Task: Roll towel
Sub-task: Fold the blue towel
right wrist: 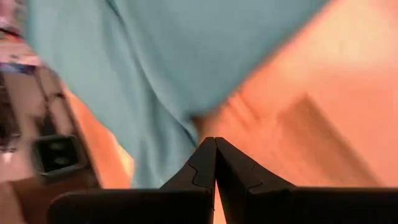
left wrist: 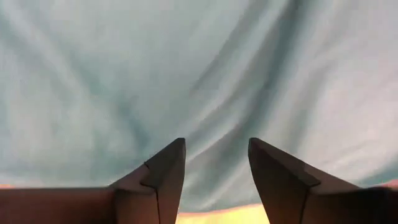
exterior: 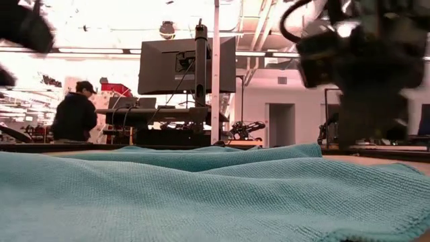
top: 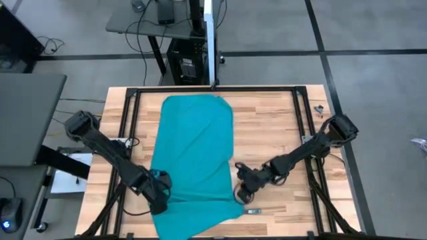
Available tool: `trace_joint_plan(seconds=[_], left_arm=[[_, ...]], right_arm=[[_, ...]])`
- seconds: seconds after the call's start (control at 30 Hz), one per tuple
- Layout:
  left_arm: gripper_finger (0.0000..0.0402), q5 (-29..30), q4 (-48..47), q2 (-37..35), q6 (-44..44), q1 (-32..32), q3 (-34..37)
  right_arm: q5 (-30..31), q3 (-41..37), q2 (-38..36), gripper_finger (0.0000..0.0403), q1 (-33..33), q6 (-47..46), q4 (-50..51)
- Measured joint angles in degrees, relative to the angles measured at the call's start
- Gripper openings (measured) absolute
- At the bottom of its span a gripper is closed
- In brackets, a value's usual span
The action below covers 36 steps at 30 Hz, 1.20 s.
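The teal towel (top: 195, 157) lies spread on the wooden table, reaching from the far edge to the near edge, with slack folds. It fills the low view's foreground (exterior: 201, 195). My left gripper (top: 159, 193) is open and low over the towel's left edge near the near corner. In its wrist view (left wrist: 214, 149) the cloth (left wrist: 199, 74) lies just ahead of the fingers. My right gripper (top: 240, 193) is shut, and its tips (right wrist: 215, 142) are at the towel's right edge (right wrist: 186, 118) near the near corner. My right gripper's shut fingertips point down at the table right beside the towel's right edge (right wrist: 189, 127). I cannot tell whether they touch the cloth. Nothing shows between the fingers.
Black frame rails (top: 127, 120) run along the table's left, far and right sides. A small dark object (top: 252, 211) lies on the wood near my right gripper. Bare wood (top: 273, 127) lies to the right of the towel. A person (exterior: 74, 114) sits far behind the table.
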<state>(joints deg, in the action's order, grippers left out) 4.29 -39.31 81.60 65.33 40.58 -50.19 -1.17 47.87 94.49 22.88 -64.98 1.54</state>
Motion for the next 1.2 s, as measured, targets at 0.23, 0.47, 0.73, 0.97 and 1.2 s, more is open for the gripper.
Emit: trace_joint_plan(seconds=[0.23, 0.47, 0.73, 0.97, 1.2], left_arm=[[0.0159, 8.18, -2.13, -6.09, -2.93, -9.9, -2.12], [0.0159, 5.78, -2.0, -6.51, -23.93, -28.26, -2.12], [0.0159, 1.62, 3.2, -5.54, -41.42, -48.23, -2.14], [0.0159, -3.02, 8.16, 3.0, -47.68, -54.77, -2.12], [0.0159, -3.07, 11.32, 11.23, -47.44, -55.1, -2.1]], right_arm=[[-2.64, 3.83, -5.58, 0.0, -20.3, 12.68, 6.39], [-12.92, 12.67, 4.79, 0.0, -44.34, 22.67, 7.96], [-19.44, 30.33, 20.32, 0.0, -57.46, 30.78, 16.61], [-25.97, 45.17, 30.56, 0.0, -60.68, 38.4, 28.67], [-25.57, 50.77, 34.19, 0.0, -64.05, 42.17, 35.14]])
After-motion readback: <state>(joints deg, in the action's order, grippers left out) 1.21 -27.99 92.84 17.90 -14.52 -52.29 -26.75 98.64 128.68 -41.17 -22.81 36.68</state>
